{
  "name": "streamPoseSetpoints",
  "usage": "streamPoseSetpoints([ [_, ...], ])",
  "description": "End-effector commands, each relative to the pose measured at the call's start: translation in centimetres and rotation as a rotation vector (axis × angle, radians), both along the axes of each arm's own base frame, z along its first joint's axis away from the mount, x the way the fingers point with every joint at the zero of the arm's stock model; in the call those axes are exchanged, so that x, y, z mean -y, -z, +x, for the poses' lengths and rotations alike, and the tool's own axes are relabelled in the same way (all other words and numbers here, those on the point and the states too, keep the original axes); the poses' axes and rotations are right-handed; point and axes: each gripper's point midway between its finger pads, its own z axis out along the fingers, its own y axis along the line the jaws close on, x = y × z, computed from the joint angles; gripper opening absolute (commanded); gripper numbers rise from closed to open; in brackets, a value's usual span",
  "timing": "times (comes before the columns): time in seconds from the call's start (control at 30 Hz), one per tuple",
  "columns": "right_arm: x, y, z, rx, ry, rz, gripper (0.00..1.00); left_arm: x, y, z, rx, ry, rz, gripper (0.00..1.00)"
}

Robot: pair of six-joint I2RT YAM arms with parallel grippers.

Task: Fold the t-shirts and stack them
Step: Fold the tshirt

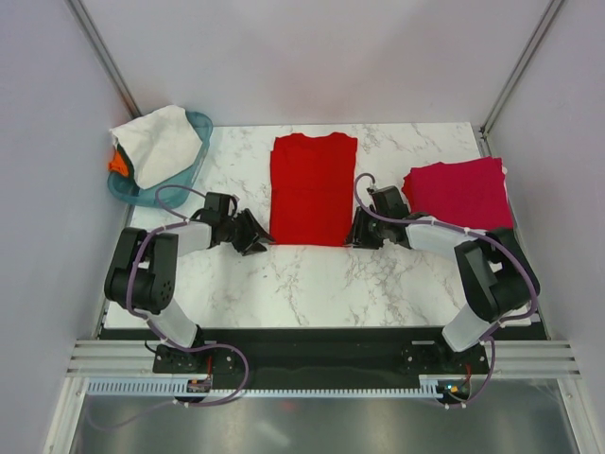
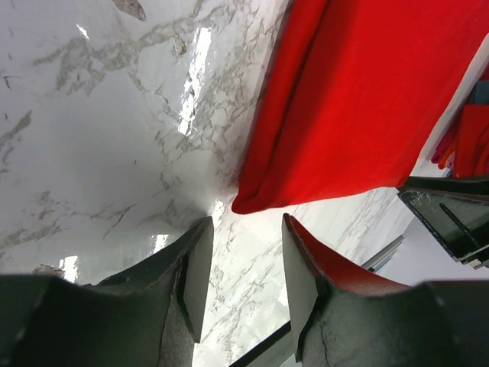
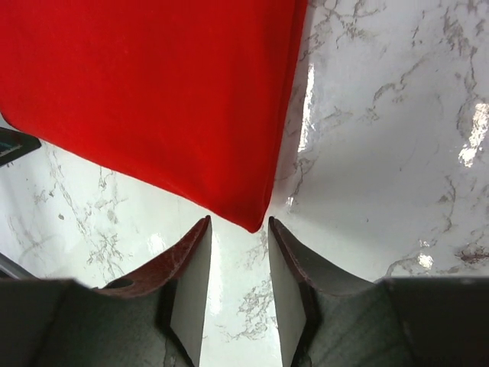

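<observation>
A bright red t-shirt (image 1: 313,187) lies folded in a long rectangle on the middle of the marble table. My left gripper (image 1: 255,235) is open and empty just off its near left corner (image 2: 243,205). My right gripper (image 1: 359,230) is open and empty just off its near right corner (image 3: 254,223). A crimson-pink t-shirt (image 1: 459,193) lies folded at the right. A white t-shirt (image 1: 156,142) is heaped in the teal basket (image 1: 199,123) at the back left.
The basket also holds something orange (image 1: 117,163). Grey walls stand behind and on both sides. The table's black front edge (image 1: 312,339) runs along the arm bases. The right arm's gripper shows in the left wrist view (image 2: 451,218).
</observation>
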Motion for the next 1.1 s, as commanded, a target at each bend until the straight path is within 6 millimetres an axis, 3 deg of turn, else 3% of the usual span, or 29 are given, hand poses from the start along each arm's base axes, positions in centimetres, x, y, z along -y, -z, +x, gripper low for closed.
streamPoseSetpoints([
  [0.0,-0.4,-0.2,1.1,0.04,0.002,0.009,0.42,0.1,1.0,-0.5,0.004,0.032,0.01,0.49],
  [0.37,-1.1,0.2,1.9,0.032,-0.016,0.017,0.31,0.1,1.3,0.9,0.019,0.022,0.021,0.37],
  [0.5,-1.0,0.3,2.0,0.033,-0.015,0.013,0.06,0.1,1.1,1.1,0.03,0.02,0.024,0.12],
  [0.57,-1.1,0.2,2.0,0.035,-0.016,0.018,0.0,0.0,1.1,1.1,0.038,0.021,0.031,0.02],
  [0.8,-0.8,-1.3,1.7,0.072,-0.035,0.011,0.0,-0.4,0.1,1.1,0.091,0.013,0.05,0.02],
  [1.07,-0.9,-3.3,0.1,0.101,-0.082,0.049,0.0,0.2,-2.1,-1.1,0.15,0.042,-0.01,0.02],
])
